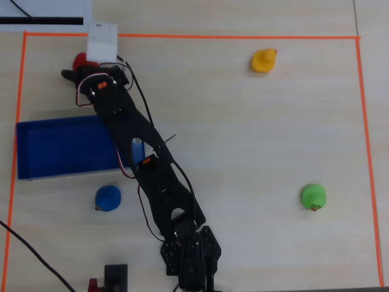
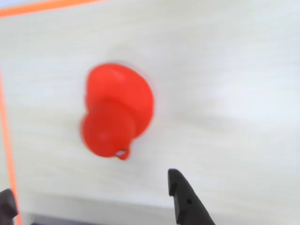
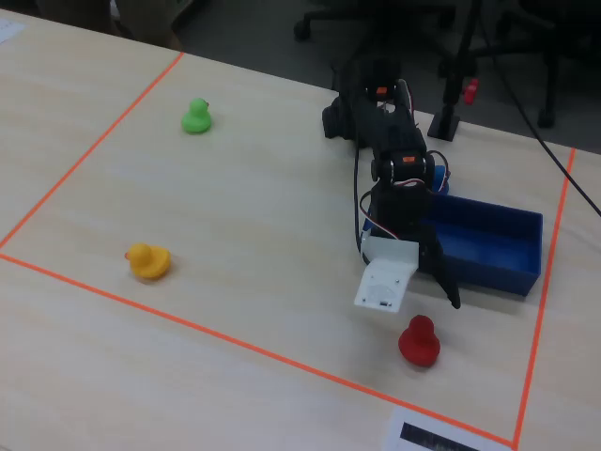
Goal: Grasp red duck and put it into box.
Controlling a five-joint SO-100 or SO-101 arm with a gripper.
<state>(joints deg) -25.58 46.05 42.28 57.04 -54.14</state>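
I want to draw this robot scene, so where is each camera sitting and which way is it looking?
Overhead view: sits above, looks straight down at the table; shows the whole arm reaching toward the red duck.
Wrist view: rides on the arm, looks down at the red duck; only the fingertips show, spread apart.
Fixed view: sits off to the side, looks slanting across the table; shows the arm and gripper.
Shared: all three show the red duck; overhead and fixed also share the yellow duck and green duck.
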